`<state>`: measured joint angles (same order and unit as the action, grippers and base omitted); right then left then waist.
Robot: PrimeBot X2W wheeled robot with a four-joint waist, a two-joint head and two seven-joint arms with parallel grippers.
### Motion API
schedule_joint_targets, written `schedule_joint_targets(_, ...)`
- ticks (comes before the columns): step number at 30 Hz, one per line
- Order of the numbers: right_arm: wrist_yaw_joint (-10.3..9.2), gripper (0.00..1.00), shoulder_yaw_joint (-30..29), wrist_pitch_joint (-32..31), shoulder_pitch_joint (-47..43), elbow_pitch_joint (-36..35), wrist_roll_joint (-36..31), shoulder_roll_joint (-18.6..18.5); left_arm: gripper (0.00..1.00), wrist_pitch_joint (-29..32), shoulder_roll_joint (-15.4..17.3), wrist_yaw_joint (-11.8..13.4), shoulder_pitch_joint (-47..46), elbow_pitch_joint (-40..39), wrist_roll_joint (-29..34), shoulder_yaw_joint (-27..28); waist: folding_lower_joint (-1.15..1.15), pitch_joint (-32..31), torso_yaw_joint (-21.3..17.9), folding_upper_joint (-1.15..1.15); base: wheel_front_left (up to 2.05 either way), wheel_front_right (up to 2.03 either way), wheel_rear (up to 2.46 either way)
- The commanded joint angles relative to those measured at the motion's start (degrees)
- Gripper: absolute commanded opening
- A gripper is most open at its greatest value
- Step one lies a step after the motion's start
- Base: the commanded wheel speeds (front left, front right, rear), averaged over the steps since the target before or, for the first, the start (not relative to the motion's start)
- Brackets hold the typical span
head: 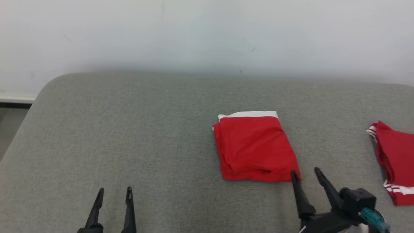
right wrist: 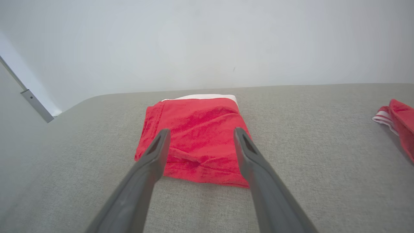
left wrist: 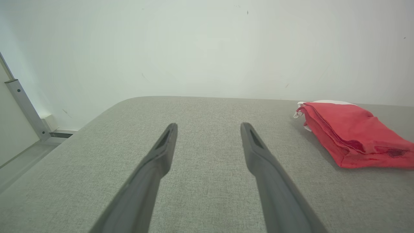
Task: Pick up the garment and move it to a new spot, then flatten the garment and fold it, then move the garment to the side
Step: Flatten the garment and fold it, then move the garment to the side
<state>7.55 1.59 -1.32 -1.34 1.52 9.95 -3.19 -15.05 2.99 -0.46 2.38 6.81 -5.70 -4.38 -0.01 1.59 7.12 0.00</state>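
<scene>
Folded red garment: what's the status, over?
Left gripper open, empty. Right gripper open, at near edge of folded red cloth garment, lying on grey fabric surface. Second red garment with white stripes at far right, apart.

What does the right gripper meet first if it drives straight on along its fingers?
Most likely the folded red garment: its near edge lies just ahead of the open right gripper. Height above the grey cushion is unclear, so it might skim over.
</scene>
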Motion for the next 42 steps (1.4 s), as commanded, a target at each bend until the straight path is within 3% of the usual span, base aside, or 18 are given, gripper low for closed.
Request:
schedule_joint_targets(1, -0.15, 1.0, -1.2, 1.3, -1.1, 0.0, -0.3, 0.4, 1.0, -0.1, 0.1, 0.4, 1.3, -0.5, 0.2, 0.8, 0.01, -1.9, -2.3, 0.0, 0.0, 0.0, 0.0)
schedule_joint_targets(8, -0.15, 1.0, -5.7, 6.5, -2.5, 1.4, 1.3, 0.4, 1.0, -0.1, 0.1, 0.3, 2.4, -1.9, -0.3, 3.0, 0.01, -3.4, -5.0, 0.0, 0.0, 0.0, 0.0)
schedule_joint_targets(17, -0.15, 1.0, -6.4, 12.1, -3.2, 4.7, -5.8, 0.4, 1.0, -0.1, 0.0, -1.1, 2.8, -1.0, -1.4, 5.1, 0.01, -4.2, -7.2, 0.0, 0.0, 0.0, 0.0)
schedule_joint_targets(22, -0.15, 1.0, -6.5, 13.0, -3.2, 7.2, -7.0, 0.2, 1.0, -0.1, 0.0, -2.1, 3.3, 1.0, -0.6, 5.6, 0.01, -4.3, -7.3, 0.0, 0.0, 0.0, 0.0)
schedule_joint_targets(42, -0.15, 1.0, -7.2, 12.3, -1.3, 9.4, -8.2, 0.3, 1.0, -0.1, -0.1, -1.9, 3.0, 2.4, 1.4, 5.2, 0.01, -3.7, -7.6, 0.0, 0.0, 0.0, 0.0)
